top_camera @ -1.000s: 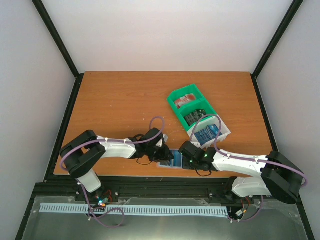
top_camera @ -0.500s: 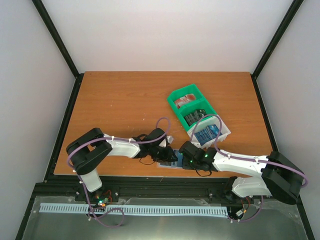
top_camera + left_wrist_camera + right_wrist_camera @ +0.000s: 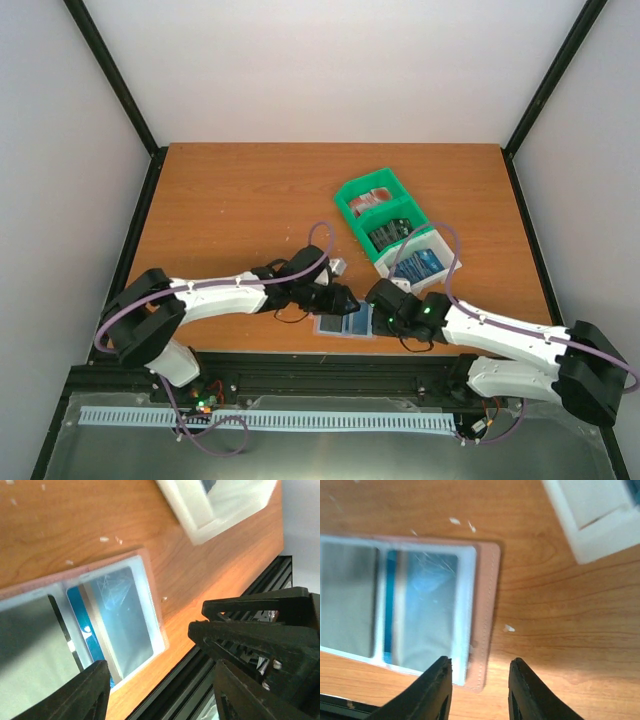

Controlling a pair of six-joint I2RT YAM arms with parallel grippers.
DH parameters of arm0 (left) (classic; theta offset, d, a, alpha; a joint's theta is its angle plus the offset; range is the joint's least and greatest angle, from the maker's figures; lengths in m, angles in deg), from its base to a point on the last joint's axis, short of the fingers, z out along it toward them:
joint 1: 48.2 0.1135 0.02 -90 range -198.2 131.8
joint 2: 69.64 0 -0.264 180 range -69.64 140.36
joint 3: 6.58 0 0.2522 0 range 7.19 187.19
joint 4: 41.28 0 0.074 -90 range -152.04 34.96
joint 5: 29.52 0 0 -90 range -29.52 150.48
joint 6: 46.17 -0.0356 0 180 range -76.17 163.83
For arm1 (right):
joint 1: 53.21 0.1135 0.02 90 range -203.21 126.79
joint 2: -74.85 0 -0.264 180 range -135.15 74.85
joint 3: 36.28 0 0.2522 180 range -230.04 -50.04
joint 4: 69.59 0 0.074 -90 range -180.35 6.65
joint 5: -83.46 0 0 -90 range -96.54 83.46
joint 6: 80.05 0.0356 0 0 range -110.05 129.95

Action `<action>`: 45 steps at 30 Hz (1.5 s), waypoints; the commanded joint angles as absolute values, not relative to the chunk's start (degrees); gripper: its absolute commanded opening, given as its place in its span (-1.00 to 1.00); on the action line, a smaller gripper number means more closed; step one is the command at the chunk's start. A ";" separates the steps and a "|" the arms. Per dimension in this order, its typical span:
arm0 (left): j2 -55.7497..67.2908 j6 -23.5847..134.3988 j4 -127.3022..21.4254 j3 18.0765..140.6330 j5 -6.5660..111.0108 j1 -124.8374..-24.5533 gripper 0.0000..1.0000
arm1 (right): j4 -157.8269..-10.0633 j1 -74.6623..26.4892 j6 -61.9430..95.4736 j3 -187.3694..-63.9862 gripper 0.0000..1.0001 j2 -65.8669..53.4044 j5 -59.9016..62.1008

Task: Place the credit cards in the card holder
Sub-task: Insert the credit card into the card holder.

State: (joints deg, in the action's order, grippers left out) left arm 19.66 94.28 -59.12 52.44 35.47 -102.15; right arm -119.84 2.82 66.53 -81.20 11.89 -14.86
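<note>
The card holder (image 3: 343, 324) lies open at the counter's (image 3: 230, 220) 6 o'clock edge. The left hand (image 3: 160, 695) and right hand (image 3: 479, 690) gape empty. A nudge could knock it off (its blue credit card (image 3: 82, 625) looks well seated).

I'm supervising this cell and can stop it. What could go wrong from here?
The card holder lies open at the table's near edge; a nudge could push it off. The blue card looks tucked in. Both arms' open jaws hang close together over the holder, so they could collide.
</note>
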 commanded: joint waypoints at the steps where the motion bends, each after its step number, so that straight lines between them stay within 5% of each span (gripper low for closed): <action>1: 15.70 91.60 -65.75 54.06 41.12 -102.65 0.20 | -127.01 3.21 65.71 -86.59 -0.31 13.68 -19.42; 7: 11.54 94.40 -62.62 48.55 43.36 -102.15 0.26 | -127.30 5.64 64.26 -91.37 -0.10 8.57 -20.57; 21: 11.00 101.49 -55.76 38.27 44.56 -98.98 -0.06 | -120.81 12.34 63.87 -99.34 0.09 -7.05 -20.06; 33: 10.69 102.33 -50.13 35.23 39.80 -97.28 -0.32 | -116.01 12.36 63.58 -100.14 -0.90 -14.70 -17.35; 45: 10.52 102.82 -48.84 35.09 38.36 -96.89 -0.36 | -114.94 12.31 66.45 -96.78 -0.95 -16.78 -16.71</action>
State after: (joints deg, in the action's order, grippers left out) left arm 10.61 102.04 -50.97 35.02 39.40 -97.41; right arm -115.32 11.93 64.01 -98.58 -16.17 -16.17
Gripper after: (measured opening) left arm 0.314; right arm 0.029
